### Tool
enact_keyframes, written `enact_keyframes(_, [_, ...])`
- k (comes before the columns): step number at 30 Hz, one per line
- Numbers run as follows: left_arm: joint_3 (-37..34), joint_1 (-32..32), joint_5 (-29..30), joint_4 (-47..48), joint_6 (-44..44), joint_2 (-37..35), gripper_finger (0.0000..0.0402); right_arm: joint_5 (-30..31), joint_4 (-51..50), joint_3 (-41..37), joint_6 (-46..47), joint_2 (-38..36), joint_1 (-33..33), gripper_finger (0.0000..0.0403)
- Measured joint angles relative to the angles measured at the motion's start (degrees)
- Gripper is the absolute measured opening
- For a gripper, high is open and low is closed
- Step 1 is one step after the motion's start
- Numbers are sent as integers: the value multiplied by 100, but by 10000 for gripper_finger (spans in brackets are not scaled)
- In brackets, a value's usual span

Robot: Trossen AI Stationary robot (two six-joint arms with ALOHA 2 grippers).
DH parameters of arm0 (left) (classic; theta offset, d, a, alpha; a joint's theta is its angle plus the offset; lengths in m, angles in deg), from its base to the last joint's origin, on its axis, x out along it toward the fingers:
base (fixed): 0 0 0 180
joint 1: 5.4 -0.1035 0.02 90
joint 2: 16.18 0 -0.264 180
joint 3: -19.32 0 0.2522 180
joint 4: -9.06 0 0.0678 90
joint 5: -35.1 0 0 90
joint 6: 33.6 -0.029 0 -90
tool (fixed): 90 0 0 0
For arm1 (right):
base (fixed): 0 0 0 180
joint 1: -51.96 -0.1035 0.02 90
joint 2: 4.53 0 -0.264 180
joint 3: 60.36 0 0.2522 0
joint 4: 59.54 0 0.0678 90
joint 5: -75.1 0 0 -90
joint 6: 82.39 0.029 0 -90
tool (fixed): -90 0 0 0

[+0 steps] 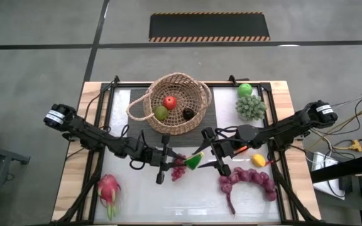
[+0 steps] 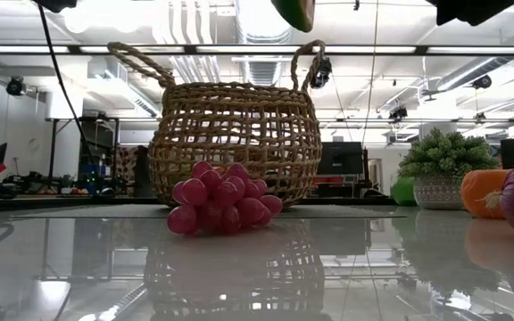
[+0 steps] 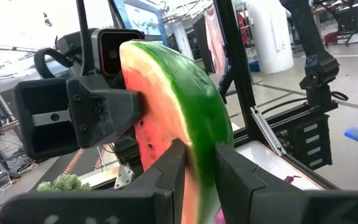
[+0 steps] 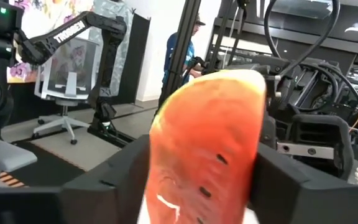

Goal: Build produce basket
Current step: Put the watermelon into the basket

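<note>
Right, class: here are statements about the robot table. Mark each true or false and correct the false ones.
1. The watermelon slice is held up between both grippers. True: the left gripper clamps its rind edge and the right gripper has a finger on each side of it.
2. The basket is empty. False: it holds a red apple, a green fruit and a dark round fruit.
3. The dragon fruit lies on the table, outside the basket. True.
4. A grape bunch lies in front of the basket. True.
5. The lemon is in the basket. False: it lies on the table beside the right arm.
</note>
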Motion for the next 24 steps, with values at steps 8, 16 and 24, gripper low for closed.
enact_keyframes(8, [0, -2, -48, 4, 1, 0, 52, -14, 0, 0, -17, 0, 15, 120])
enact_keyframes(16, [-4, -2, -53, 4, 13, 0, 57, -25, -4, -2, -19, 0, 15, 92])
enact_keyframes(24, [-17, -6, -9, 53, 11, 0, 151, -10, -148, -2, -20, -2, 15, 92])
